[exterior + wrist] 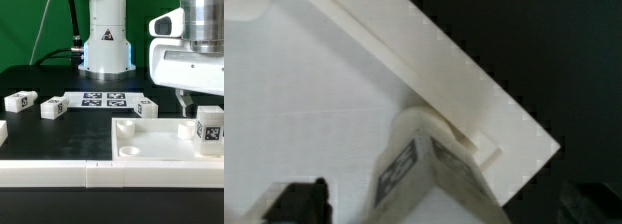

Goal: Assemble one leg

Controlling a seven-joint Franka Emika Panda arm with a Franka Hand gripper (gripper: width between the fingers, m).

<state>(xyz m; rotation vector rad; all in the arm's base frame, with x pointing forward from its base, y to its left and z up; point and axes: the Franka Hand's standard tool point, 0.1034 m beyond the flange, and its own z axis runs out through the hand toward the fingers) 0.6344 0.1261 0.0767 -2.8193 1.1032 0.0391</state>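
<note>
- Exterior view: shows leg (210, 131) upright on panel (150, 142) corner, at that view's right.
- Wrist view: shows finger (295, 203) clear of leg; gripper (187, 102) spread, holding nothing.
- Centre jaws on leg, close squarely, turn without tilting.

White parts on a black surface (40, 75).
We see the leg (209, 133) in plain white, and its square tag (214, 127) is patterned in black and white. The panel (160, 146) is unmarked white. Three more legs (18, 101) (52, 108) (146, 108) are white with the same black-and-white tags. The marker board (103, 99) is white with black-and-white squares, and the arm (190, 60) is white.
</note>
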